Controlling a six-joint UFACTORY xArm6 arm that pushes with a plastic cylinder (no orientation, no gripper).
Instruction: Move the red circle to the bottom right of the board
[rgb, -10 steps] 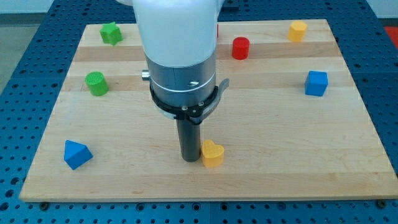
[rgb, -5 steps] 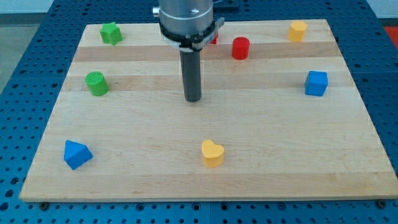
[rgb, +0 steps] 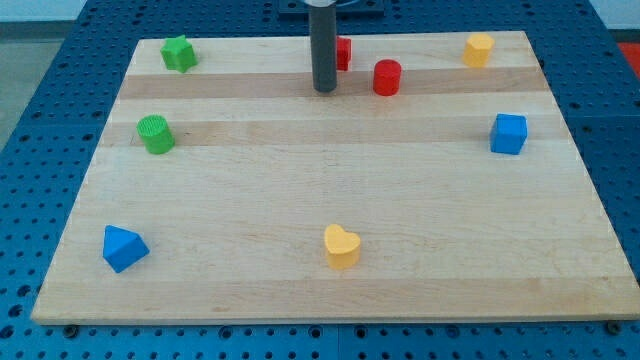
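Near the view's top of the board (rgb: 300, 190), the red circle (rgb: 387, 77) stands upright on bare wood, free of any neighbour. Taking it as the landmark: my tip (rgb: 324, 90) sits just to its left, close but apart, touching no block and holding nothing, since a plain rod has nothing to open or close. A second red block (rgb: 343, 53), shape not clear, lies up and left of the circle, partly hidden behind the rod. The yellow block (rgb: 479, 48) is off to its right and slightly higher, the blue cube (rgb: 509, 133) right and lower, and the yellow heart (rgb: 342, 246) far below it. Judgement: a small, light, rigid piece, likely plastic, that should slide easily on smooth wood; being round, it may roll off the rod if struck off-centre. There is no grasping it; contact belongs on its upper-left side, pushing through the centre toward the lower right corner. No brand, label or writing is visible anywhere.
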